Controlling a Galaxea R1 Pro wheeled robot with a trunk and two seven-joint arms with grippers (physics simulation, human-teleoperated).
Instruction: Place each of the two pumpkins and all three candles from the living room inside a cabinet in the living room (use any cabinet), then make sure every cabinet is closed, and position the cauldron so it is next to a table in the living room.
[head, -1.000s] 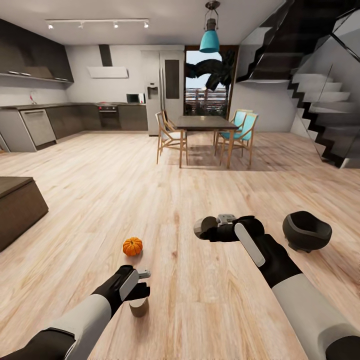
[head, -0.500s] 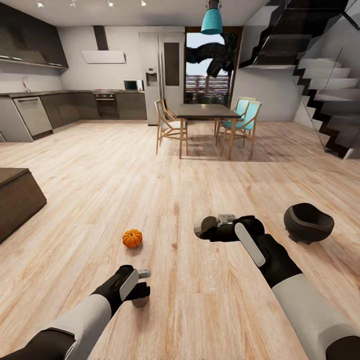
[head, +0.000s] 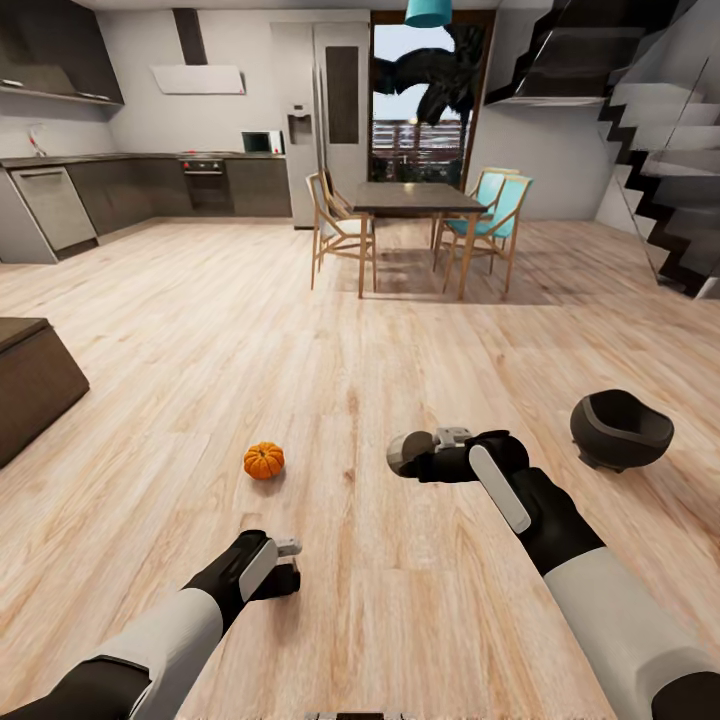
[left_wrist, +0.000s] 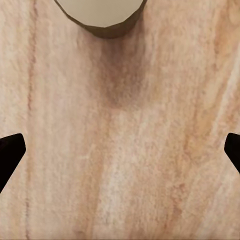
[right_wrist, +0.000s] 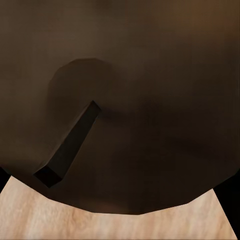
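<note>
I am seeing one pumpkin (head: 264, 460) sitting on the wooden floor (head: 200, 350), left of centre and just beyond my left gripper (head: 285, 562). That gripper's fingertips (left_wrist: 11, 152) are standing wide apart above bare boards, with a candle (left_wrist: 100, 17) lying ahead of them. My right gripper (head: 415, 455) is pinching a second candle (right_wrist: 120, 100), seemingly pressed close against the lens. The cauldron (head: 620, 430) is resting far right. A dining table (head: 415, 200) with chairs is standing in the distance.
</note>
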